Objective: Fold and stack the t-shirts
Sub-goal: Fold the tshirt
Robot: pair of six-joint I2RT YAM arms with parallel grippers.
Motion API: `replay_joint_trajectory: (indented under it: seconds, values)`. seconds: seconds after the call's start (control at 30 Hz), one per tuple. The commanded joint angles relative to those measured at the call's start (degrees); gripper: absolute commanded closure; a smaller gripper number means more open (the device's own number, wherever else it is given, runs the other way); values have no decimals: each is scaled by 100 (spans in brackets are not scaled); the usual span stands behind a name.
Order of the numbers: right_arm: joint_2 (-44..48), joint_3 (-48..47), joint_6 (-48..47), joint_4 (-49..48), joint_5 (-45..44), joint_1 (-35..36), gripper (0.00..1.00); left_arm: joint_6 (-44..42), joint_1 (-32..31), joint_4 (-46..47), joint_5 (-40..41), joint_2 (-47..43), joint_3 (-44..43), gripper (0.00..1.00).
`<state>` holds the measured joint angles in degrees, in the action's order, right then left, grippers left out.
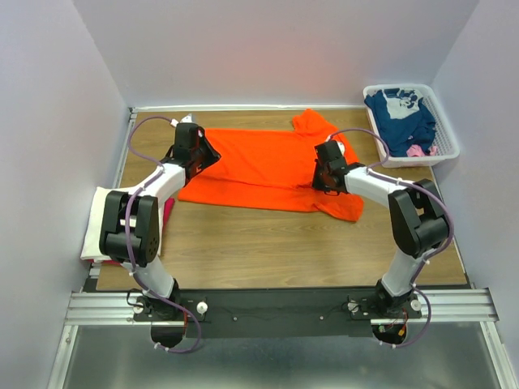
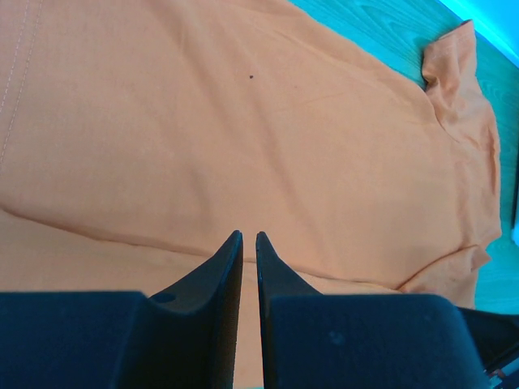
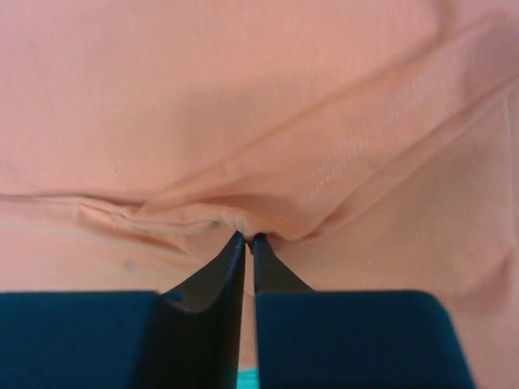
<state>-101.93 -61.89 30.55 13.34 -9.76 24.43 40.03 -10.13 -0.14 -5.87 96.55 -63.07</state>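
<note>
Wood-grain worktop (image 1: 268, 247) carries the orange t-shirt (image 1: 259, 166) spread flat across its far half. Its long axis runs from the left edge toward the right edge, with the sleeves at the right end. We see one arm at each end of that axis. The left jaws sit over the hem end, drawn almost together, and no cloth is caught. The right jaws are closed, pinching a ruck of orange cloth near the sleeves. We judge a fold comes next. A navy t-shirt (image 1: 401, 117) lies in the basket (image 1: 448, 150) at the far right corner.
</note>
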Motion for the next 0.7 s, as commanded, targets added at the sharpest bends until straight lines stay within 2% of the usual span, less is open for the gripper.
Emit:
replay_joint_trajectory:
  seconds: [0.0,0.13,0.37,0.47,0.67]
  values:
    - [-283,-385,-22,28,-325,36,89,-180,37,-144,-186,-102,146,81]
    - [-608,-902,-136,37,-360,45,94,-206,37,-109,-274,-102,242,81]
    - [-1074,-1545,-426,46,-378,45,95,-268,37,-65,-450,-93,427,81]
    - [-1250,-1677,-558,46,-369,45,91,-294,37,-47,-520,-75,488,81]
    - [-1470,-1923,-883,28,-281,89,75,-320,37,-39,-634,-49,550,81]
